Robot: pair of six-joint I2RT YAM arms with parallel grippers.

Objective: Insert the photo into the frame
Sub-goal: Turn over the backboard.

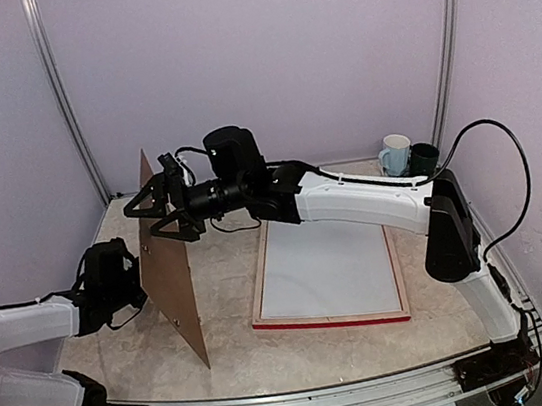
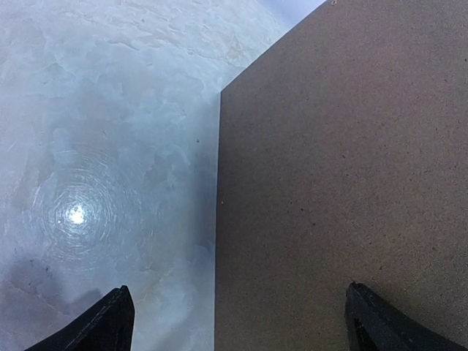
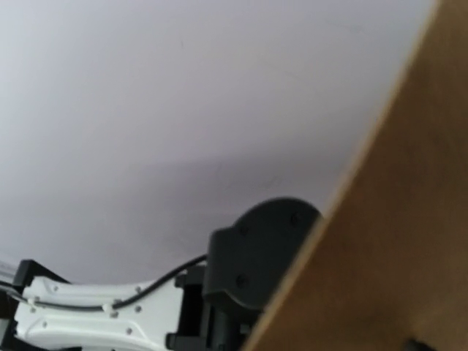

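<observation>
The left fingers [image 2: 102, 325] and right fingers [image 1: 145, 196] are wide open, holding nothing, so the standing backing board [image 1: 167, 268] could fall over.

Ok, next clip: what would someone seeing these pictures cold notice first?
The brown board standing on edge left of centre, with the right pincer open by its upper far end and the left pincer open, facing its left side. Then the frame lying flat at mid-table, red front edge nearest, a white sheet filling it.
</observation>
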